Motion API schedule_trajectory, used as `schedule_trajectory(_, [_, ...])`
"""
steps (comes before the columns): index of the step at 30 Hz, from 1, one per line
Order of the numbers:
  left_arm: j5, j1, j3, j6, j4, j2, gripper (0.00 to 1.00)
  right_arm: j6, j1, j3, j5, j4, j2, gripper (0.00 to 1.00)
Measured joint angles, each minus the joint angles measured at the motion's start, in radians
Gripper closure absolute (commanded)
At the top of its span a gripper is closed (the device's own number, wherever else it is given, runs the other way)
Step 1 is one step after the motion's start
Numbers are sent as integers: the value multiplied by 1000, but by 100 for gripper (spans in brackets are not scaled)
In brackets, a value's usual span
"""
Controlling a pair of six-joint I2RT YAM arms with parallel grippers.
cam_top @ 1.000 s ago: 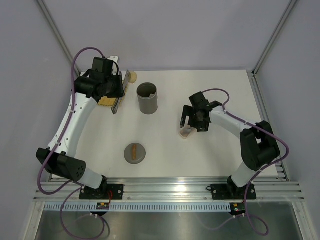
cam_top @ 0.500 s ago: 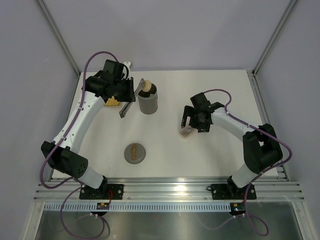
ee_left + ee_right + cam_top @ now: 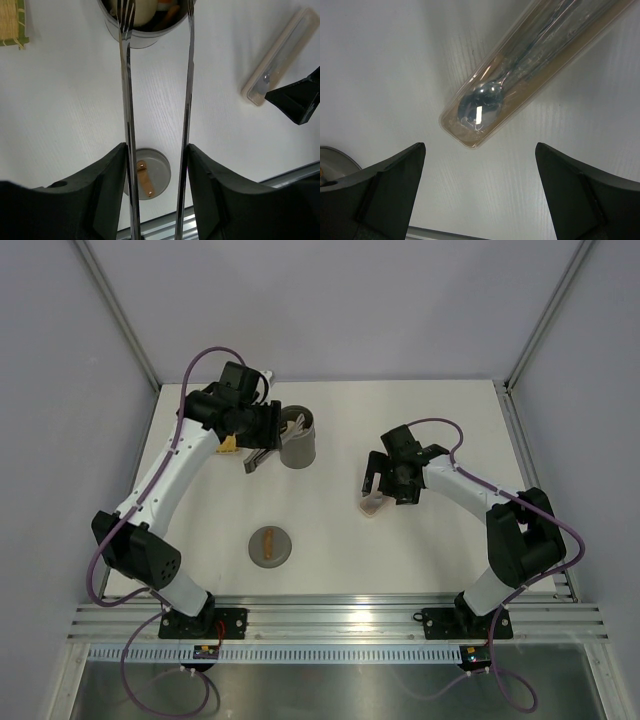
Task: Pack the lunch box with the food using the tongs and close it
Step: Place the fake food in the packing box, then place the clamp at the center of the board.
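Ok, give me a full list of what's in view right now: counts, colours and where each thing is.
table: one, white
lunch box: one, grey, upright, at the back, just left of centre, lid off
food: white and orange pieces inside the lunch box; count unclear
tongs: one, silver, tips at the lunch box mouth
lid: one, grey disc with brown handle, flat, nearer than the lunch box
cutlery case: one, pale, right of centre
spoon: one, silver, inside the cutlery case
woven mat: one, yellow, left of the lunch box, partly hidden
left gripper: black, holding the tongs
right gripper: black, open, above the cutlery case
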Motion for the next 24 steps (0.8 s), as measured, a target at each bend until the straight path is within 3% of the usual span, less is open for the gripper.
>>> schedule_trajectory(3, [-2,-3,13,-3,-4,-2,62,0,0,0,0,0,0,0])
schedule_trajectory(9, [-22,-4,33,-2,-6,-53,68,0,0,-6,1,0,-5,1])
schedule_trajectory(18, [-120,3,49,3,-10,-173,90,0,0,-12,1,0,-8,0])
schedule_trajectory(24, [-185,88,-166,-1,35,-240,98,0,0,-13,0,0,-23,1])
